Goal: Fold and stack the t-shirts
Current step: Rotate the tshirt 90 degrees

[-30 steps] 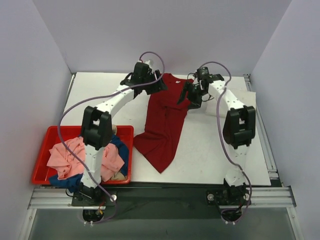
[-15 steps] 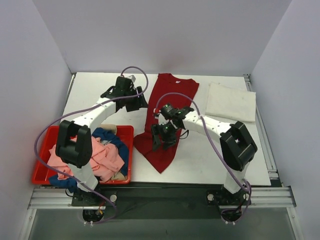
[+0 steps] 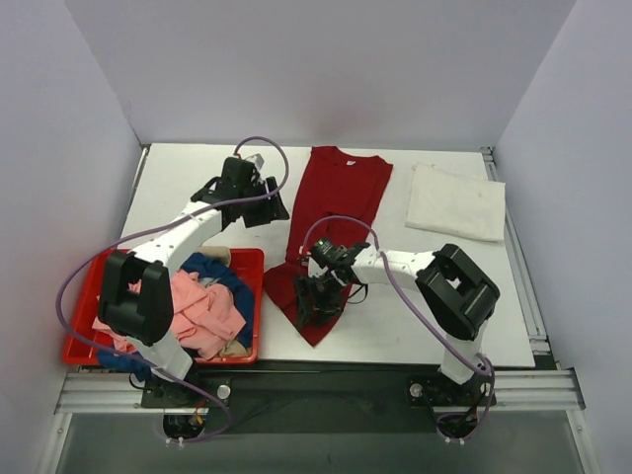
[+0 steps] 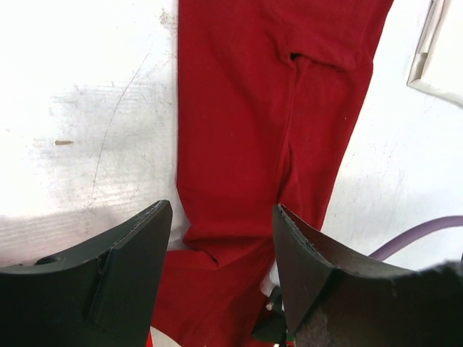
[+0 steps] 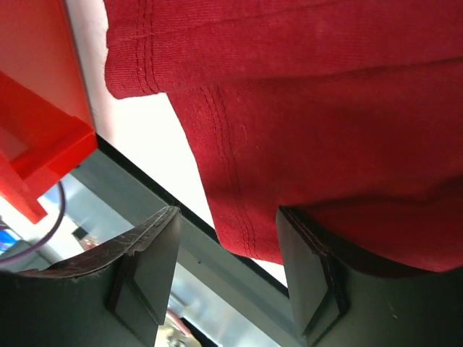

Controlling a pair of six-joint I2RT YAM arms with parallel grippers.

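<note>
Dark red t-shirt (image 3: pixel 336 193) is laid out long down the middle of the table, collar at the far end. The left gripper (image 3: pixel 269 207) hovers just off the shirt's left edge, up near the sleeve. Its jaws are apart with nothing in them. The right gripper (image 3: pixel 316 296) is down at the shirt's near hem, jaws apart too, with the stitched hem corner showing in the gap, not pinched. The white t-shirt (image 3: pixel 456 200) lies folded to the right of the red one. Left of it sits the red bin (image 3: pixel 89 265) with the pink t-shirt (image 3: pixel 202 311) and blue t-shirt (image 3: pixel 222 272) heaped inside.
</note>
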